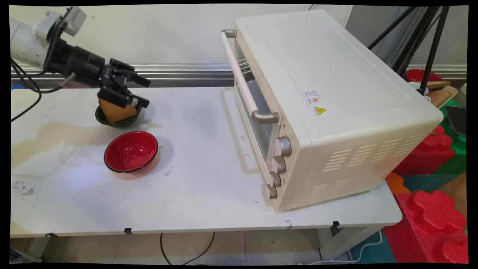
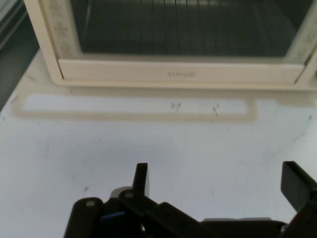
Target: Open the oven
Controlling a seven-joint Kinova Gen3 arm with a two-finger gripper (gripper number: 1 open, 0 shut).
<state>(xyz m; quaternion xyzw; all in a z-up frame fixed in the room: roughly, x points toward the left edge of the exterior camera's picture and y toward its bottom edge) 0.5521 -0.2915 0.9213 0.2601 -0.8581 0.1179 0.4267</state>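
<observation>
My black gripper (image 1: 145, 91) hangs above the table at the far left, fingers level and pointing right toward the oven. It is open with nothing between its fingers, which the hand view confirms (image 2: 219, 186). Right below and behind it, a brown slice of bread (image 1: 115, 111) leans in a dark green bowl (image 1: 118, 120). An empty red bowl (image 1: 130, 151) stands nearer the front. The cream toaster oven (image 1: 317, 104) sits at the right, its door shut and its handle (image 1: 242, 80) facing the gripper. The hand view shows the oven's glass door (image 2: 183, 29) straight ahead.
Open tabletop (image 1: 201, 149) lies between the bowls and the oven. Black cables (image 1: 26, 93) hang from the arm at the left. Off the table's right end are red foam blocks (image 1: 429, 209), a black tripod (image 1: 425, 41) and a tray (image 1: 440, 93) with a red bowl.
</observation>
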